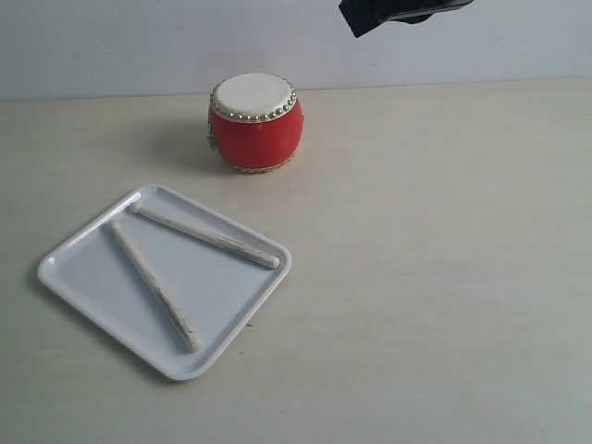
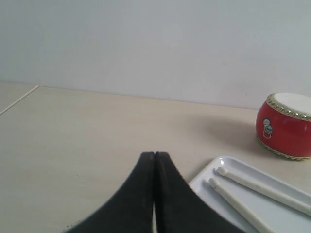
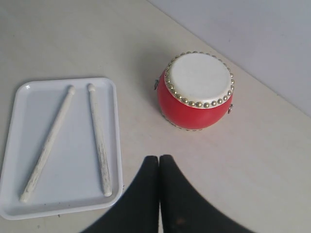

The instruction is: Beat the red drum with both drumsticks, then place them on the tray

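Note:
The red drum point(image 1: 255, 120) with its cream skin and studded rim stands upright at the back of the table. In front of it to the left lies the white tray point(image 1: 88, 287), holding both pale drumsticks: one point(image 1: 205, 236) along the far side, the other point(image 1: 154, 285) crossing the middle, their tips close together at the tray's far left corner. My left gripper point(image 2: 154, 154) is shut and empty, just off the tray's corner point(image 2: 214, 167). My right gripper point(image 3: 159, 157) is shut and empty, high above the table to the right of the tray point(image 3: 14, 170) and the drum point(image 3: 197, 92).
The pale table point(image 1: 444, 277) runs back to a plain grey wall. A dark part of the right arm point(image 1: 398, 11) shows at the top edge of the exterior view, above and to the right of the drum.

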